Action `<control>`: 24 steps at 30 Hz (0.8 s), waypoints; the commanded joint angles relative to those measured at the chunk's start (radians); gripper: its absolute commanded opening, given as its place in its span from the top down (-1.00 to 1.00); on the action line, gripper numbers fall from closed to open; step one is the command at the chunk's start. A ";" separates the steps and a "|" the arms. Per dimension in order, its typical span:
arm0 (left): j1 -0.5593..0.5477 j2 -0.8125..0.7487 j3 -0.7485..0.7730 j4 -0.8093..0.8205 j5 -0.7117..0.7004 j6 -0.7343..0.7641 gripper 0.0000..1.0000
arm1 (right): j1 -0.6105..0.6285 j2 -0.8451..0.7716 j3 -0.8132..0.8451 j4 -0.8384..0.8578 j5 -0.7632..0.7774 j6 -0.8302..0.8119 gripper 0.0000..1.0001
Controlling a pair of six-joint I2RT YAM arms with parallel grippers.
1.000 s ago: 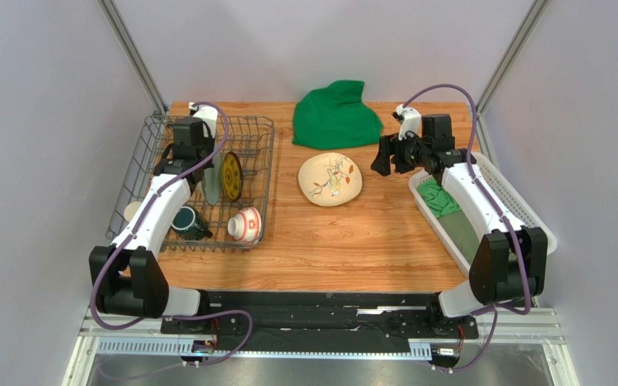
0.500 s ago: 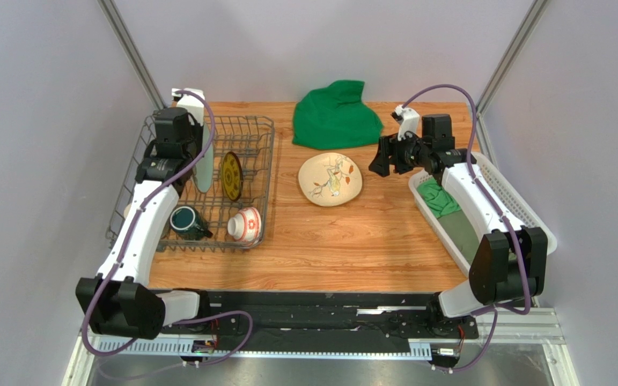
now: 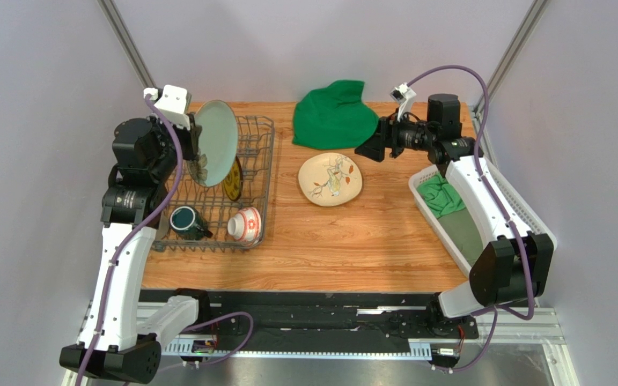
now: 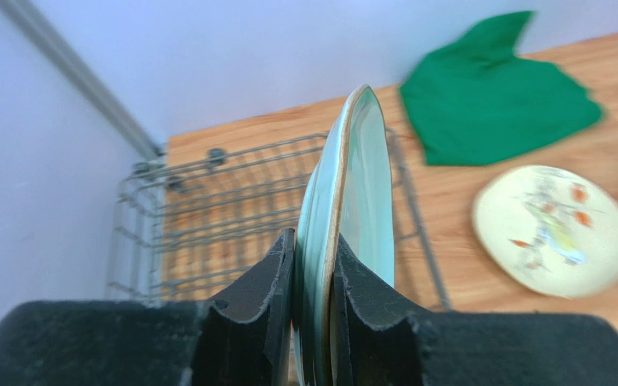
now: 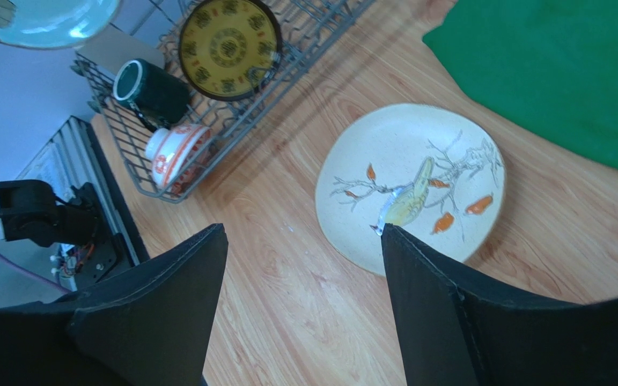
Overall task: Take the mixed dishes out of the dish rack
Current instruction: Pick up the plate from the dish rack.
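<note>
The dish rack [image 3: 265, 161], on the left of the desk [image 3: 352, 241], is only partly unloaded; the pale green plate [image 3: 217, 141] hangs on edge above it, pinched at its rim by the left tool [image 4: 314, 249]; the cream floral plate [image 3: 331, 178] lies flat on the desk, already out; the right tool [image 5: 304, 241] hovers near it, wide and empty. Left inside, I judge: the small patterned plate [image 3: 232, 177], upright; the red-and-white bowl [image 3: 245, 224]; the dark teal mug [image 3: 185, 219].

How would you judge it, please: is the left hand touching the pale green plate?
Touching. The left wrist view shows the left hand with its fingers pressed against both faces of the pale green plate, its rim clamped between them.
</note>
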 commanded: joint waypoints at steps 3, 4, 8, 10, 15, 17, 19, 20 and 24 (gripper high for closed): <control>0.001 -0.023 0.036 0.085 0.420 -0.136 1.00 | 0.053 -0.021 0.092 0.133 -0.116 0.122 -0.47; 0.001 -0.021 0.030 0.110 0.458 -0.154 1.00 | 0.060 -0.018 0.107 0.139 -0.121 0.131 -0.47; 0.001 -0.005 0.007 0.174 0.644 -0.229 1.00 | 0.112 0.003 0.138 0.166 -0.136 0.145 -0.46; 0.001 0.017 0.004 0.196 0.692 -0.242 1.00 | 0.132 0.016 0.141 0.169 -0.136 0.137 -0.43; 0.001 0.049 -0.021 0.237 0.811 -0.275 1.00 | 0.206 0.046 0.170 0.133 -0.116 0.087 -0.53; 0.001 0.051 -0.035 0.253 0.827 -0.280 1.00 | 0.232 0.057 0.181 0.121 -0.116 0.074 -0.56; 0.001 0.046 -0.048 0.274 0.838 -0.283 1.00 | 0.249 0.068 0.181 0.127 -0.115 0.073 -0.54; 0.001 0.043 -0.061 0.279 0.853 -0.285 1.00 | 0.264 0.074 0.183 0.130 -0.110 0.071 -0.54; 0.001 0.038 -0.070 0.293 0.879 -0.294 1.00 | 0.294 0.105 0.209 0.121 -0.121 0.062 -0.50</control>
